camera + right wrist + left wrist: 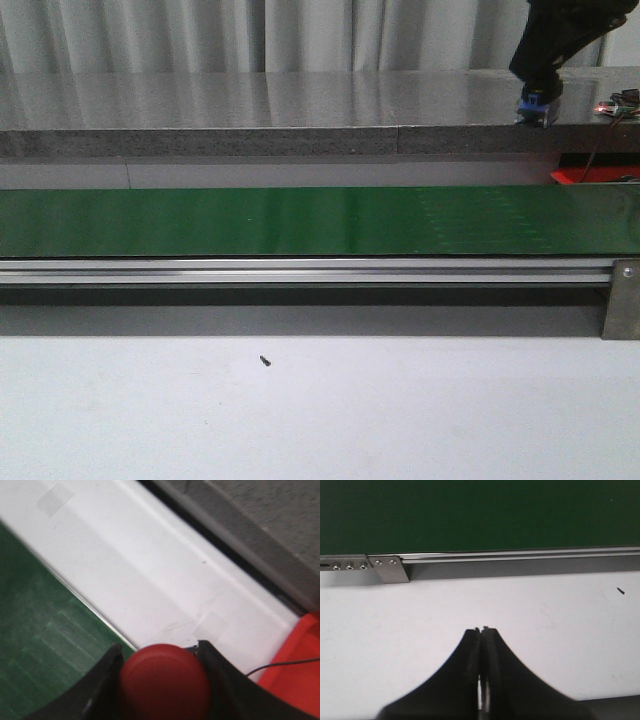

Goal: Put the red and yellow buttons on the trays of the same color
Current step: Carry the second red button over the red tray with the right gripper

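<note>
A grey curtain hangs behind a dark counter, and in front of it a green belt (300,222) runs across a pale bench (300,410).

The red button (164,682) sits clamped between the fingers of the right claw (160,680), raised over the far edge of the belt at the right end. It looks like a hard, smooth plastic dome: light and stiff, probably a little slippery on its rounded top, so a hold across its sides, as here, seems the safest. The red tray (295,660) lies just beyond, past a white strip beside the belt, with a thin wire crossing it. In the front view only a sliver of the tray (592,175) shows, and the right claw (537,105) is high at the right, its fingertips hard to make out there.

The left claw (482,630) is pressed closed on nothing, hovering over the bench near the belt's metal rail (520,555).

No yellow button or yellow tray is in view.
</note>
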`<state>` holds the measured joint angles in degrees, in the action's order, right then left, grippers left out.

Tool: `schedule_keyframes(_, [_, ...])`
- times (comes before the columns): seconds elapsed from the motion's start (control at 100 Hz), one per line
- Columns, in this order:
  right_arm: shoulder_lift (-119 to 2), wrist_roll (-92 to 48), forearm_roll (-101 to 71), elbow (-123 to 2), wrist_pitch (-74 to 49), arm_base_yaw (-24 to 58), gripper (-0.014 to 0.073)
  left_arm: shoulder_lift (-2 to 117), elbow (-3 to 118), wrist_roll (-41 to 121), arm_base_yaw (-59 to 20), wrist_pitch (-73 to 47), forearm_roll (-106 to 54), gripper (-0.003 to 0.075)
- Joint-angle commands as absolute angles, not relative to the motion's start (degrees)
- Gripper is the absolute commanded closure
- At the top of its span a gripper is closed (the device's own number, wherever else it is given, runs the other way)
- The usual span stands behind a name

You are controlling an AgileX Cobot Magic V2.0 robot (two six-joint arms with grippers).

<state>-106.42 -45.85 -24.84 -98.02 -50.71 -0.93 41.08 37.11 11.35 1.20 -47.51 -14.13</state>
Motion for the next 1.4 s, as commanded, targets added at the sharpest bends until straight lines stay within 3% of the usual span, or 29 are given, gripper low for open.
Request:
schedule_keyframes(0.0, [-102.7, -44.0, -26.2, -101.2, -46.5, -3.3, 0.0503, 40.9, 38.7, 11.4, 0.8, -44.1, -15.0, 0.074])
schedule_keyframes(0.64, [-109.8, -29.4, -26.2, -101.8, -42.0, -18.8, 0.0503, 40.9, 38.7, 11.4, 0.8, -44.1, -15.0, 0.074])
schedule_keyframes(1.39, [-120.8, -29.3, -28.2, -106.9, -38.0, -20.8, 0.0503, 40.9, 38.7, 11.4, 0.8, -44.1, -15.0, 0.074])
